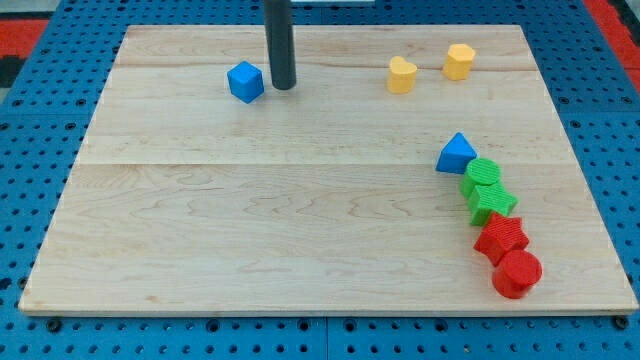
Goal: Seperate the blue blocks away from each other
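A blue cube (245,81) lies near the view's top left of the wooden board (250,220). A blue triangular block (456,154) lies far off at the view's right, touching the top of a chain of green and red blocks. My tip (283,87) stands just to the right of the blue cube, close to it or touching it; the rod rises out of the view's top.
A green round block (483,174) and a green star block (493,203) sit below the blue triangle, then a red star block (501,237) and a red round block (517,274). Two yellow blocks (401,75) (459,61) lie at the top right.
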`<control>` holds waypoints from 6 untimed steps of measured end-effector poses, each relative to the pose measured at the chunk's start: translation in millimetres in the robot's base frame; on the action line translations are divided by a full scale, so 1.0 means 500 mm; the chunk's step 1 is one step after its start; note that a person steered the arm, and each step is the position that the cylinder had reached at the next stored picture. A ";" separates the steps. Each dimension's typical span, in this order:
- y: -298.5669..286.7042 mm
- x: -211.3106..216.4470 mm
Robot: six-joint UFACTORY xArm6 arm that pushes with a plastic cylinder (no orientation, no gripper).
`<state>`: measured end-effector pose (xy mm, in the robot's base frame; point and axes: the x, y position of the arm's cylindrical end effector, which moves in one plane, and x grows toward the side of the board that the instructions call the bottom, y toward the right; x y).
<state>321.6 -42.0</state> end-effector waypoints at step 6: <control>-0.133 -0.114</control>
